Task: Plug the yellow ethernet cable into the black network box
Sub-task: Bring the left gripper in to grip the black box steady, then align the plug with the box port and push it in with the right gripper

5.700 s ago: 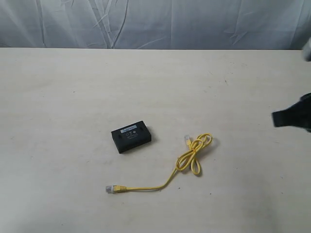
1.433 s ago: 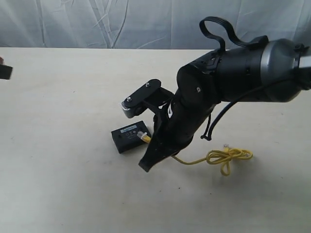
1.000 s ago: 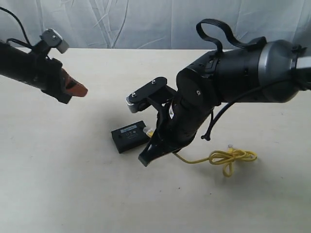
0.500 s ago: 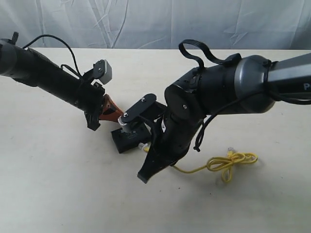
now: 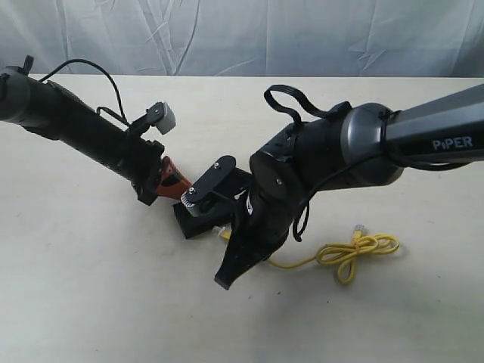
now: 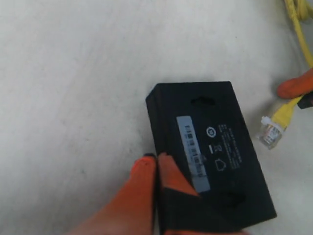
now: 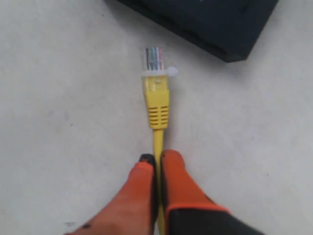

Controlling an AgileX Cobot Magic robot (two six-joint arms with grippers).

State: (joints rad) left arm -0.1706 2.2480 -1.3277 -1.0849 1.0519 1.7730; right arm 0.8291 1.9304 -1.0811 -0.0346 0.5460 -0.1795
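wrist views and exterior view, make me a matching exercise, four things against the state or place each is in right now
Things:
1 black network box
2 clear plug
3 right gripper
4 coiled loop

States:
a lying right of both grippers in the exterior view
b shut on the yellow ethernet cable
c flat, label strip facing up
d short of the box, not inserted

Pairs: 1-c, 2-d, 3-b, 4-a

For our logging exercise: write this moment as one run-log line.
right gripper: shut on cable | plug: near box, not inserted | left gripper: shut, at box edge
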